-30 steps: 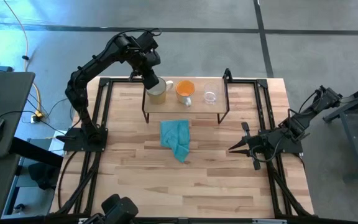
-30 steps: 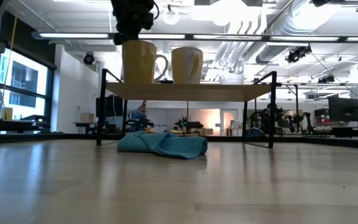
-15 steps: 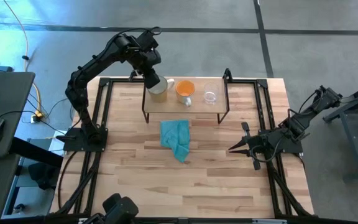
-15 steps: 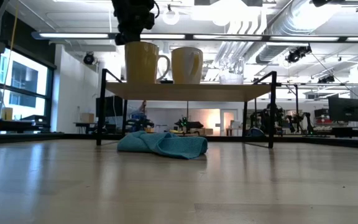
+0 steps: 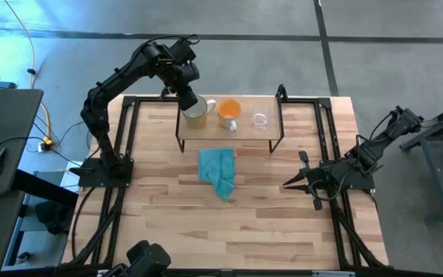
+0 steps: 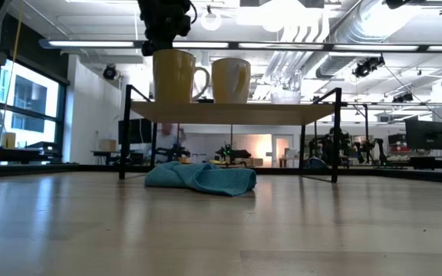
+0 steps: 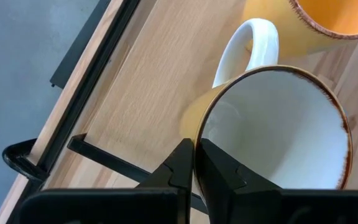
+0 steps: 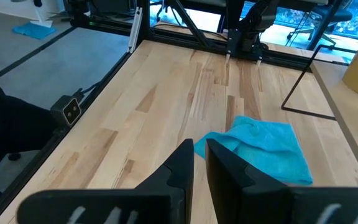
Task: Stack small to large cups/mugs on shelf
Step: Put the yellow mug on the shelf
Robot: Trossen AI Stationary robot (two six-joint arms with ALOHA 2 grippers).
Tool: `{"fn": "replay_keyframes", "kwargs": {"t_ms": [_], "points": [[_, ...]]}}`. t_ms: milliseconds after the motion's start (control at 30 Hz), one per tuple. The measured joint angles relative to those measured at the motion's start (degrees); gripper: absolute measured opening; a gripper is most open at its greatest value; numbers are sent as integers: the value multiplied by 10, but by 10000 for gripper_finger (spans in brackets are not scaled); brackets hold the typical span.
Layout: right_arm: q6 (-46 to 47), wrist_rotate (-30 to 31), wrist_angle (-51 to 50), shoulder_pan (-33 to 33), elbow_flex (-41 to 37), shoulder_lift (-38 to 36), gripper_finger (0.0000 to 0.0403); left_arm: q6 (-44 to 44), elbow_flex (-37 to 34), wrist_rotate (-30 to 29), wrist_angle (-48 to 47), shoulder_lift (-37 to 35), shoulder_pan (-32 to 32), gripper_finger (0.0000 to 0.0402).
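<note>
Nearest, at the table's right edge, the right gripper [image 5: 297, 181] is parked high over the wood, its fingers pressed together with only a thin slit between them in its wrist view; nothing is held. The teal cloth [image 5: 218, 172] lies crumpled at mid-table, just in front of the shelf [image 5: 206, 136], and in the low view part of the shelf's far legs is hidden behind it.

On the shelf, three vessels are lined up in a row: the cream mug [image 5: 198, 110] at the left, the orange mug [image 5: 229, 112] in the middle, the clear glass cup [image 5: 260, 119] at the right. The glass cup is hard to make out in the low view against the bright room. No writing or label can be read on anything.

The left gripper [image 7: 195, 169] is seen pinching the rim of the cream mug, one finger outside the wall, one inside; from above, the mug is partly covered by the gripper. The mug's base cannot be told as resting or just clear of the board.

Against the picture one second back, the cream mug is shifted slightly rightward, toward the orange mug; since half a second ago almost nothing is changed
</note>
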Motion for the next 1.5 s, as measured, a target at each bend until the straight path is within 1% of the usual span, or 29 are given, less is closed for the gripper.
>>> {"fn": "replay_keyframes", "kwargs": {"t_ms": [367, 533, 1133, 1300, 1500], "points": [[0, 0, -2, 0, 0, 0, 33, -1, 0, 5, -3, 0, 0, 15], [0, 0, -2, 0, 0, 0, 33, -1, 0, 19, -3, 0, 0, 15], [0, 0, -3, 0, 0, 0, 33, 5, 0, 14, -2, 0, 0, 15], [0, 0, -3, 0, 0, 0, 33, 5, 0, 0, -2, 0, 0, 15], [0, 0, -3, 0, 0, 0, 33, 6, 0, 4, -2, 0, 0, 15]]}}
